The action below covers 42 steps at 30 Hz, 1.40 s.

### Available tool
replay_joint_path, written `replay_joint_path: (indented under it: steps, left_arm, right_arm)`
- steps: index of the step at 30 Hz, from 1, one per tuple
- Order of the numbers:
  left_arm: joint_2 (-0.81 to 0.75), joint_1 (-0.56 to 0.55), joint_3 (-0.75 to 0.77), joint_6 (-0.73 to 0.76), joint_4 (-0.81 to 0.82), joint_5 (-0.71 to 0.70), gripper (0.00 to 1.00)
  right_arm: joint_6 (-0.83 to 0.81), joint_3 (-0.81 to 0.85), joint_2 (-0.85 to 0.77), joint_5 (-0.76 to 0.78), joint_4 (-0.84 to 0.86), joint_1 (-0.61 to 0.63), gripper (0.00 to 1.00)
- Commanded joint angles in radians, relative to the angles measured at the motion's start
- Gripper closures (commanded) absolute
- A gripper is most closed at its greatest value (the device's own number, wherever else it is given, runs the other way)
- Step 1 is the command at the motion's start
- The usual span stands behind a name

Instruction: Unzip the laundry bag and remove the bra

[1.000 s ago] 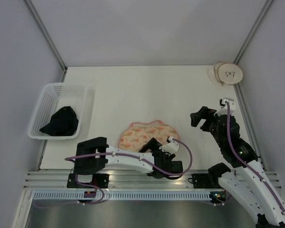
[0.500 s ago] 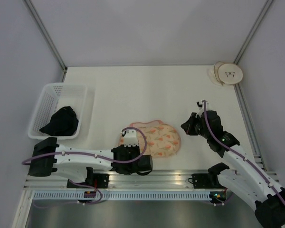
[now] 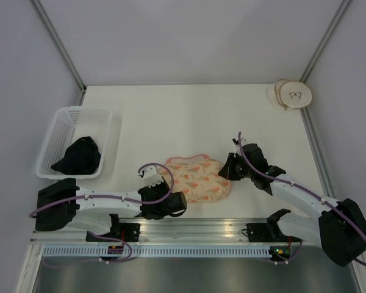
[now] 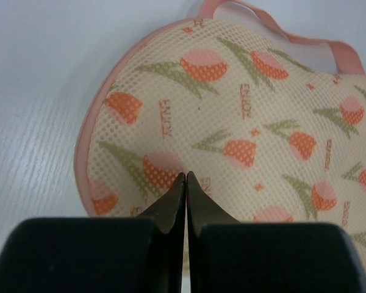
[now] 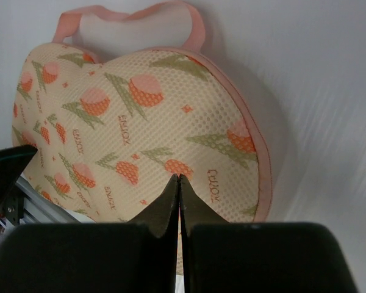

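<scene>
The left gripper [image 4: 186, 178] has its two dark fingers pressed tip to tip, and the right gripper [image 5: 179, 180] is likewise closed to a thin seam; both tips sit low over the mesh, and whether either pinches fabric cannot be told. The rounded double-dome peach-pink mesh laundry bag [image 3: 198, 177] lies flat on the white table [image 3: 171, 116] near its front edge, between the two arms, with the left gripper at about the bag's 8 o'clock and the right gripper at its 3 o'clock in the top view. Its dotted mesh carries orange-pink tulip prints with olive leaves and small lettering, a pink trim runs round the rim, and a paler pink-bound flap shows at its 12 o'clock edge. A white plastic lattice basket [image 3: 61, 131] holding a black cloth garment [image 3: 79, 155] stands toward 9 o'clock, well apart.
</scene>
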Motion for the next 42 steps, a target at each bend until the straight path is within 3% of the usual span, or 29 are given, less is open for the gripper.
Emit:
replay_joint_path:
  steps: [1,10,15,23,26,33,36,39,40,42]
  left_arm:
    - [0.040,0.069,-0.042,0.085,0.228,-0.027,0.98]
    - [0.127,0.316,-0.111,0.437,0.672,0.108,0.98]
    - [0.251,0.474,-0.020,0.676,0.889,0.254,0.98]
    - [0.530,0.658,0.289,0.920,1.010,0.524,0.98]
    - [0.586,0.733,0.398,0.949,0.983,0.631,0.98]
    - [0.652,0.841,0.493,0.997,1.026,0.834,0.98]
    - [0.603,0.870,0.489,0.968,0.986,0.943,0.98]
    - [0.458,0.857,0.412,0.951,0.899,0.941,0.78]
    - [0.407,0.850,0.383,0.928,0.865,0.922,0.63]
    - [0.261,0.841,0.270,0.894,0.808,0.915,0.52]
  right_arm:
    - [0.026,-0.026,0.041,0.030,0.061,0.028,0.99]
    - [0.063,-0.073,0.131,0.081,0.103,0.101,1.00]
    - [0.086,-0.087,0.146,0.095,0.143,0.140,0.99]
    - [0.100,-0.062,0.149,0.124,0.146,0.173,0.99]
    - [0.103,-0.046,0.152,0.138,0.143,0.180,0.99]
    - [0.109,0.002,0.187,0.167,0.137,0.181,0.99]
    - [0.117,0.011,0.201,0.170,0.146,0.181,1.00]
    - [0.116,0.017,0.216,0.168,0.161,0.183,1.00]
    - [0.117,0.020,0.223,0.168,0.164,0.181,1.00]
    - [0.120,0.030,0.242,0.159,0.182,0.183,1.00]
